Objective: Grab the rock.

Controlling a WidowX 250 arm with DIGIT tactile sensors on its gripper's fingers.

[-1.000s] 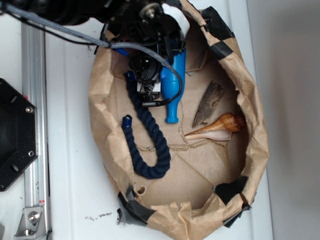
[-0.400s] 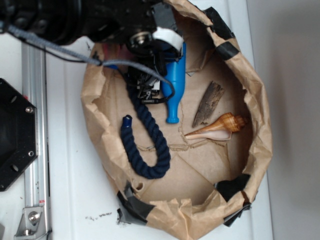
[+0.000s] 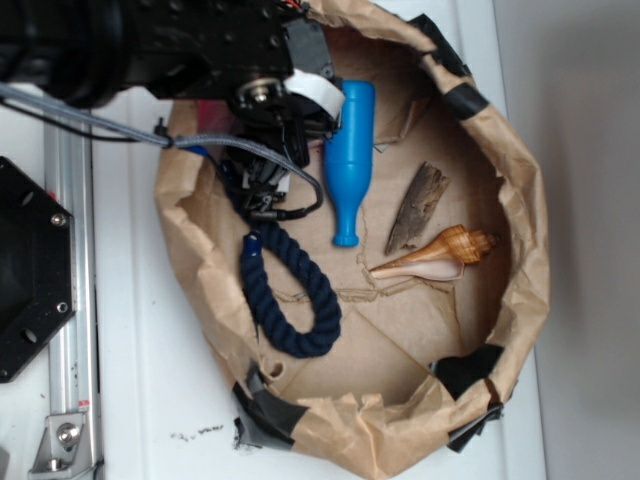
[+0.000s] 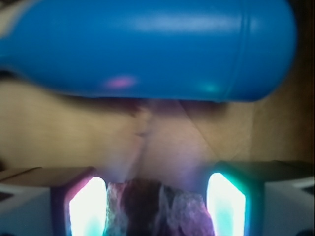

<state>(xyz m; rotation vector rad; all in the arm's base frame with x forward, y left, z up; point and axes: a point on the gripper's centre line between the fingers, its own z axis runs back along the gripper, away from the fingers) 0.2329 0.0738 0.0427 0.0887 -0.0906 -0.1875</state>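
In the wrist view the rock [image 4: 157, 212], a rough dark brown-grey lump, fills the gap between my two lit fingers [image 4: 87, 206]. It touches the left pad and reaches the right pad low down. My gripper [image 4: 156, 196] is shut on the rock. Just beyond it the blue bottle [image 4: 147, 44] lies across the brown paper floor. In the exterior view my gripper [image 3: 262, 190] hangs at the upper left of the paper nest, left of the blue bottle [image 3: 348, 165]. There the arm hides the rock.
A dark blue rope [image 3: 285, 300] curls just below the gripper. A flat bark piece [image 3: 418, 205] and a tan seashell [image 3: 440, 255] lie to the right. The crumpled paper wall [image 3: 520, 250] rings everything. A black mount [image 3: 30, 270] and a metal rail [image 3: 70, 300] stand at left.
The arm has moved left, away from the blue bottle, and looms larger in the exterior view. The bottle shows in full. The rope's upper end has shifted under the gripper.
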